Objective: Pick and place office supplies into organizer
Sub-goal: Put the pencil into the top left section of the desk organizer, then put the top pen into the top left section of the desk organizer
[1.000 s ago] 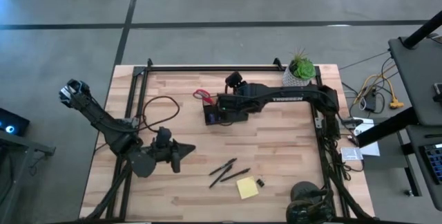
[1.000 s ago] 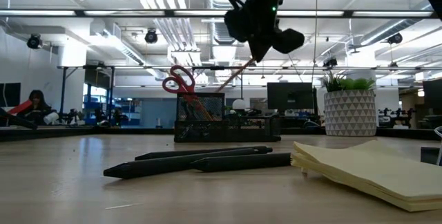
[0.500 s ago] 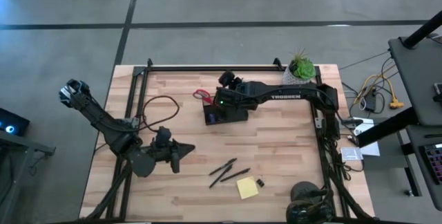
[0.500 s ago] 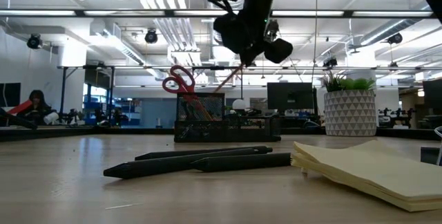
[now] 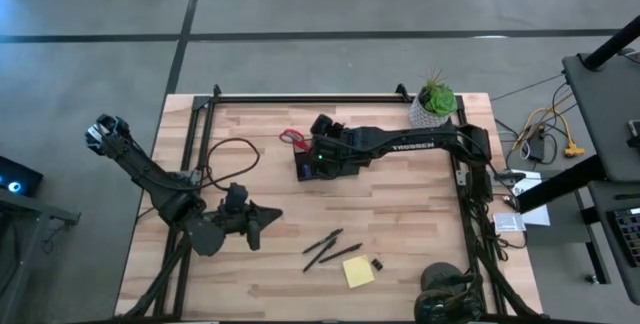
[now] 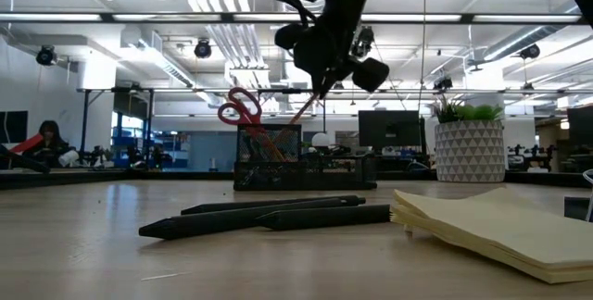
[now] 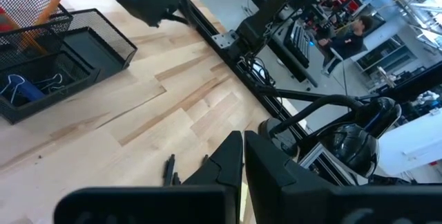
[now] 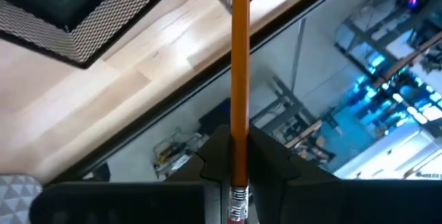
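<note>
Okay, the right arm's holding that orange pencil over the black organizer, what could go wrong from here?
1. The right gripper pinches the orange pencil near its eraser end, so the long free end could swing and catch the organizer mesh rim instead of entering.
2. The red-handled scissors already stand in the same cup; the slanted pencil may jam against them.
3. Pushing down on a snag could shove or tip the organizer.

Right gripper (image 8: 231,156) jaws clamped; left gripper (image 7: 243,156) closed.
</note>
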`<state>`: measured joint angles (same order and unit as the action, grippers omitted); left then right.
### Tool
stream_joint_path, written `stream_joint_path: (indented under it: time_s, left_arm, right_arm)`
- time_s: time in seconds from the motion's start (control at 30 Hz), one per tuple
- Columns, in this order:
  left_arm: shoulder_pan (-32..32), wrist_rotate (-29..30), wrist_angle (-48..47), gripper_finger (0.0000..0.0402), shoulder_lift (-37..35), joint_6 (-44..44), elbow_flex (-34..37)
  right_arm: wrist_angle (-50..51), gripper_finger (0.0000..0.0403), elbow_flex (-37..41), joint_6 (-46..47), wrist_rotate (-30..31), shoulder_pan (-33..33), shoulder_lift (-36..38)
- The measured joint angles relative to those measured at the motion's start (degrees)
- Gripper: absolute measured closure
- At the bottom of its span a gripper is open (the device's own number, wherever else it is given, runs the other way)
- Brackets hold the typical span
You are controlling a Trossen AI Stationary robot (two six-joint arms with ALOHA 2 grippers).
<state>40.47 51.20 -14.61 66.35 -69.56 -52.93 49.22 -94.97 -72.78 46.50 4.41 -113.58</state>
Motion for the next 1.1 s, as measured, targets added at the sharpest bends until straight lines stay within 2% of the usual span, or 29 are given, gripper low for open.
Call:
stream_joint_path:
  time_s: [0.17, 0.3, 0.67, 0.73, 0.8, 0.9, 0.97, 1.03, 1.1]
  left_arm:
    - [0.00, -0.07, 0.00, 0.0402, 0.00, 0.95, 0.00]
    - [0.00, -0.17, 0.01, 0.0402, 0.00, 2.03, 0.02]
    - [0.00, -1.02, 0.02, 0.0402, 0.00, 2.51, 0.04]
    - [0.00, -1.80, -0.11, 0.0402, 0.00, 2.64, 0.07]
    - [0.01, -3.79, -1.13, 0.0402, 0.00, 2.86, 0.07]
    - [-0.01, -7.68, -2.81, 0.0402, -0.01, 2.86, 1.29]
    - [-0.33, -9.55, -2.70, 0.0402, 0.01, 2.34, 3.33]
    - [-1.02, -11.63, -2.45, 0.0402, 0.29, 1.04, 5.78]
    - [-2.19, -15.52, -0.41, 0.0402, 0.97, 0.91, 8.64]
  right_arm:
    - [-0.26, 0.0366, -0.11, -0.55, -4.36, -0.78, 0.00]
    - [-0.90, 0.0342, 0.34, -0.52, -7.14, -1.18, 0.00]
    - [-11.79, 0.0258, 0.52, -2.43, -2.50, -1.58, 0.00]
    - [-11.99, 0.0249, 0.54, -0.97, 1.54, -2.22, 0.01]
    - [-12.13, 0.0241, 0.56, 6.46, 6.41, -3.16, 0.35]
    - [-9.26, 0.0231, 0.58, 27.84, 13.69, -5.58, 1.74]
    - [-2.78, 0.0226, 0.56, 40.53, 14.69, -8.19, 3.02]
    - [5.69, 0.0224, 0.45, 54.87, 10.95, -11.64, 4.10]
    - [14.17, 0.0223, -0.32, 73.75, 0.91, -15.10, 4.59]
